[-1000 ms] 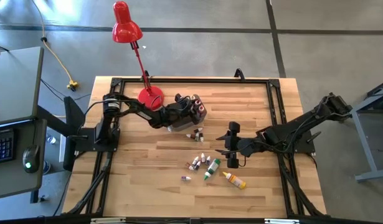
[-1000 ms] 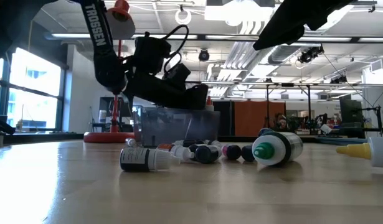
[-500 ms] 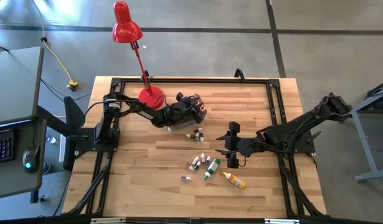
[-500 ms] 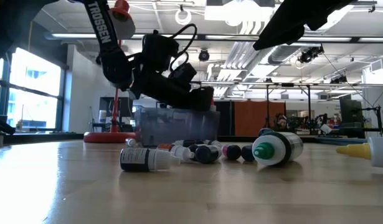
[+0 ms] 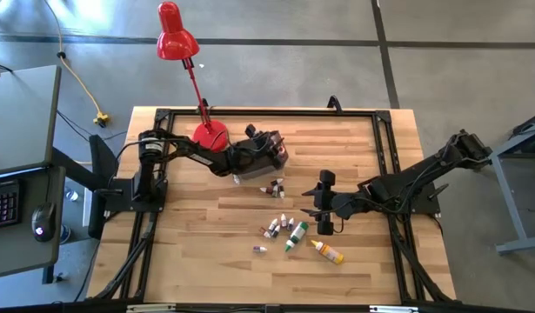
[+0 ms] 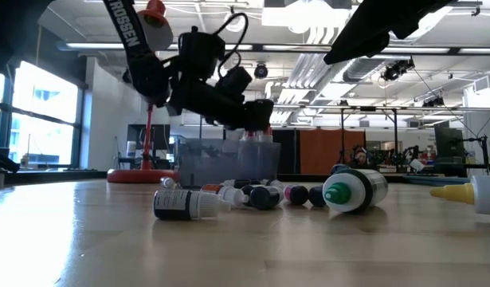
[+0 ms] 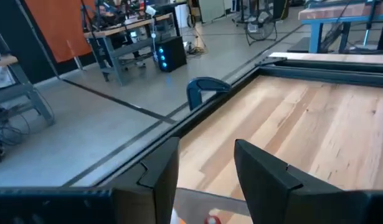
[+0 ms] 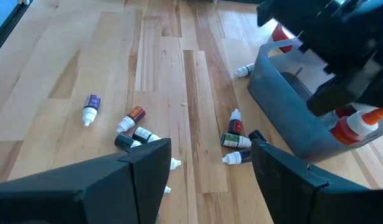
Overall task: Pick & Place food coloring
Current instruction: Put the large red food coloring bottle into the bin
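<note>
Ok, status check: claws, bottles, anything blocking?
Left claw open over the bin, empty. Right claw open, hovering beside loose bottles. Red bottle inside bin. Nothing blocking.

Small food coloring bottles scattered lying on the wood (green, yellow, dark), two red ones in bin

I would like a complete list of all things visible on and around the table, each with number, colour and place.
Small bottles: about nine, mixed colours, loose on the table centre.
Green-capped bottle: one, lying among them.
Yellow bottle: one, orange tip, nearest the front edge.
Bin: one, grey translucent, near the lamp, red bottles inside.
Desk lamp: one, red, base on the table's far side.
Table: one, light wood.
Left gripper: open, above the bin.
Right gripper: open, beside the loose bottles.
</note>
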`<state>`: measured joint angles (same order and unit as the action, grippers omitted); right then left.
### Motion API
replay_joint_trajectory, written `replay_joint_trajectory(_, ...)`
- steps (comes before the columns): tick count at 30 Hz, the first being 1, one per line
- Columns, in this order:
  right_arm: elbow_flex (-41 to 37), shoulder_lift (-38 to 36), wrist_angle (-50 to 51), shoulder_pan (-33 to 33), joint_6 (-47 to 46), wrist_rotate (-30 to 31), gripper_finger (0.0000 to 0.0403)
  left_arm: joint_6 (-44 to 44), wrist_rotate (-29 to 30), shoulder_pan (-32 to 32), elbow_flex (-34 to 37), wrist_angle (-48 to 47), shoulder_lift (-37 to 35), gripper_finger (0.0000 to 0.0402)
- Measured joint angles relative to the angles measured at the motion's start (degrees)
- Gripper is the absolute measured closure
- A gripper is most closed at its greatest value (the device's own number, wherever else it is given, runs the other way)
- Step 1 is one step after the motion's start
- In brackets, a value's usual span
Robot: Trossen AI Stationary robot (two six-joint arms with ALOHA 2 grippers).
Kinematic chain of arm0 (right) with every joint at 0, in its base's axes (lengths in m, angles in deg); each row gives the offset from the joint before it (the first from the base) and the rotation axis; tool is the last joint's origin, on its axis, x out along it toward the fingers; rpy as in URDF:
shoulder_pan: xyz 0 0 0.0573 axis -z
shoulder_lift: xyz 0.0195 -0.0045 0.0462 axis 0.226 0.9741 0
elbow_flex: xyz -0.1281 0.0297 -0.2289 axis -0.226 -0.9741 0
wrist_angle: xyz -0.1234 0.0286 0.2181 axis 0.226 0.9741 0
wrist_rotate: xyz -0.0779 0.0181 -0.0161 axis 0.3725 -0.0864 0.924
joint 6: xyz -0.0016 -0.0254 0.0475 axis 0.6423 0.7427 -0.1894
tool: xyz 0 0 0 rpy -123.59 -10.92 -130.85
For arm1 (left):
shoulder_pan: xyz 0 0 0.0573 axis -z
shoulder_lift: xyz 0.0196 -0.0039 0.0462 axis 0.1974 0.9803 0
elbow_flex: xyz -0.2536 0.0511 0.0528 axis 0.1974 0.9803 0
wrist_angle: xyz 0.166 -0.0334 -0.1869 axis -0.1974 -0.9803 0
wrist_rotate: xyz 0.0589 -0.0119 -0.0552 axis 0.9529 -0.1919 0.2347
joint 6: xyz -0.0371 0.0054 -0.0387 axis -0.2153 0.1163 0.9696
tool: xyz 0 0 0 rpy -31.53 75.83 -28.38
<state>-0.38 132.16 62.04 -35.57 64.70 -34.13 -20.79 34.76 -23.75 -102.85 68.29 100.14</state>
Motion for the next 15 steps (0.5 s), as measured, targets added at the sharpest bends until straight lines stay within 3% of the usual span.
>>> replay_joint_trajectory(7, 0.0, 0.0, 0.0, 0.0, 0.0, 0.0, 0.0187, -1.9, 0.0, 0.4, 0.1, -2.5, -5.1, 0.0249)
replay_joint_trajectory(15, 0.0, 0.0, 0.0, 0.0, 0.0, 0.0, 0.0187, -1.4, 3.6, 3.8, 0.1, -24.9, -13.2, 0.025)
